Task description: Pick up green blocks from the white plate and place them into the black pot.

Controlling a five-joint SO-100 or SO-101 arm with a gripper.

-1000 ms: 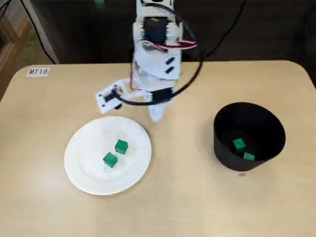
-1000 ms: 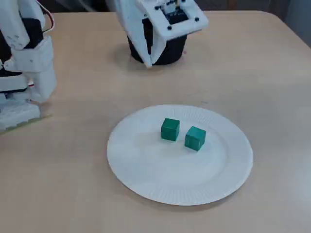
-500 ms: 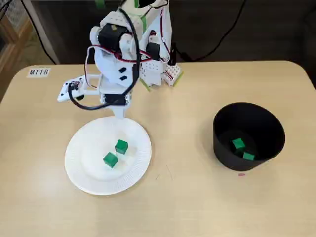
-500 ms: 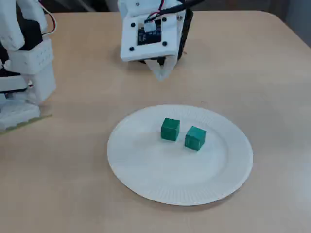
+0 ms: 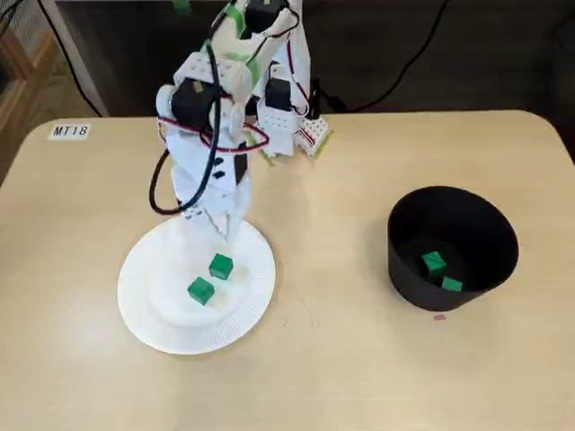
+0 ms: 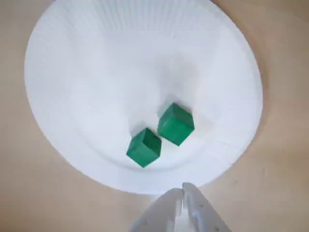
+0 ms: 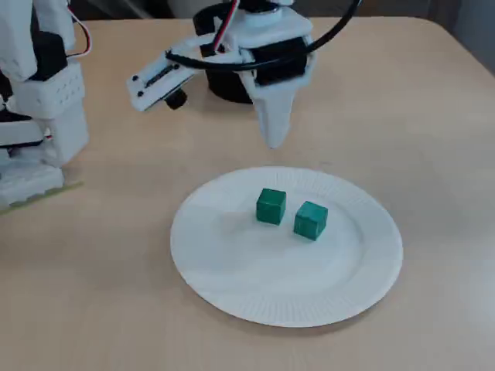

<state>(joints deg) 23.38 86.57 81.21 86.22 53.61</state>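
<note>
On the tan table [image 5: 341, 377] sit plate [image 5: 157, 269] and pot [image 5: 406, 274].

two green blocks [image 5: 221, 267] [image 5: 200, 290] on one white plate [image 5: 157, 269], two more green blocks [image 5: 434, 262] [image 5: 452, 285] in one black pot [image 5: 406, 268], one gripper [image 7: 272, 141]

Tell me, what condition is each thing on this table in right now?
gripper: shut, empty, hovering near the plate's rim.
white plate: lying flat, holding two blocks.
green block: loose on the plate.
second green block: loose beside it.
black pot: upright, open-topped.
blocks in the pot: two, resting at the bottom.
</note>
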